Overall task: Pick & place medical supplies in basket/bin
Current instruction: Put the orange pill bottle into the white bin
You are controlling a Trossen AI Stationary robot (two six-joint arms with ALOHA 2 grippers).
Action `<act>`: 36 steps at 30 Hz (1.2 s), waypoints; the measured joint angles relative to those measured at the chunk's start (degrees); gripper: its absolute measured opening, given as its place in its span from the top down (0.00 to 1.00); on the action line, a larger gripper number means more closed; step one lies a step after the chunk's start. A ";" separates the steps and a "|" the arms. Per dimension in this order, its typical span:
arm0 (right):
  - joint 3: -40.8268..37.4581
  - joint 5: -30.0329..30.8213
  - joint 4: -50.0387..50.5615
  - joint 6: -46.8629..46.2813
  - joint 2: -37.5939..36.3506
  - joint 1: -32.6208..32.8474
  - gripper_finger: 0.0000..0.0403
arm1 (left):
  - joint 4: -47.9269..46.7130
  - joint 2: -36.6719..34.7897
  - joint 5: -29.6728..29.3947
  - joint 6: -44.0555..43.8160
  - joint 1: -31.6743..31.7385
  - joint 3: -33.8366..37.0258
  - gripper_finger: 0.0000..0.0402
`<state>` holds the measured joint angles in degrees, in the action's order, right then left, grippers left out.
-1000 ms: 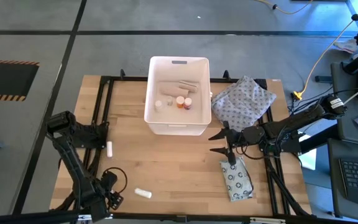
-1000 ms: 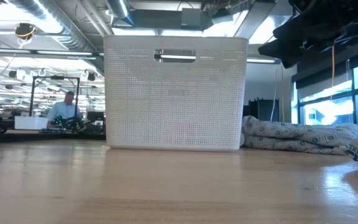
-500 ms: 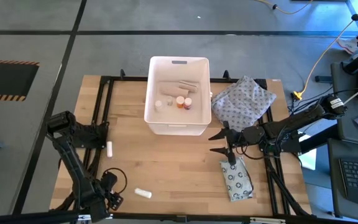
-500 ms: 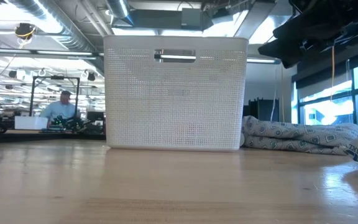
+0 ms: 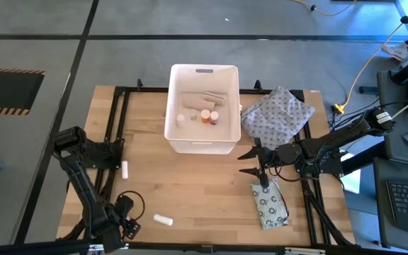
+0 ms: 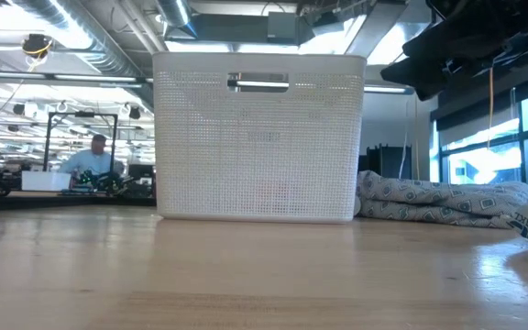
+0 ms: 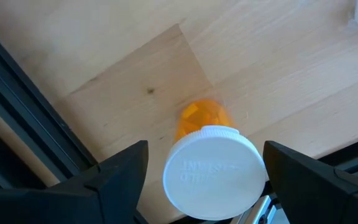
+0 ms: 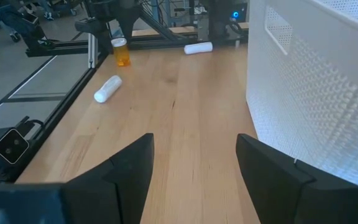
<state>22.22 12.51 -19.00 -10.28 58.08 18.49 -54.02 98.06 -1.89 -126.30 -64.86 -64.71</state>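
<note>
Left pincer (image 7: 205, 180), fingers spread wide, hangs above an upright orange pill bottle (image 7: 209, 163) near the bench's (image 5: 190, 191) front-left corner, not touching it. Right pincer (image 5: 250, 161), also spread and empty, hovers between the white bin (image 5: 202, 108) and the grey ring-printed packet (image 5: 270, 204). Two white vials (image 5: 163, 220) lie loose on the left.

white bin (image 6: 259, 137), dotted cloth (image 6: 443, 202), wooden table (image 6: 246, 275)
</note>
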 joint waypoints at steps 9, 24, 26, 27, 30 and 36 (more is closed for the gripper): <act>0.00 0.00 0.00 0.00 0.00 -0.01 0.43 | 0.24 0.00 0.31 2.99 0.02 0.00 0.23; 0.00 -0.01 0.00 0.02 0.00 0.00 0.43 | 0.33 -0.02 2.95 3.19 0.13 0.00 0.42; 0.00 -0.01 0.00 0.02 0.00 -0.01 0.43 | 0.33 -0.02 2.93 3.18 0.13 0.00 0.45; 0.00 0.00 0.00 0.02 0.00 -0.01 0.43 | 0.33 -0.02 2.95 3.31 0.13 0.00 0.46; 0.00 -0.01 0.00 0.02 0.00 -0.01 0.43 | 0.61 -0.30 3.03 4.43 0.11 -0.02 0.48; 0.00 0.00 -0.01 0.02 0.00 0.00 0.43 | 0.61 -4.16 -1.61 7.95 0.91 -0.02 0.48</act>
<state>22.22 12.51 -19.02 -10.26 58.08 18.49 -53.41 93.90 -3.51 -118.35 -63.95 -64.72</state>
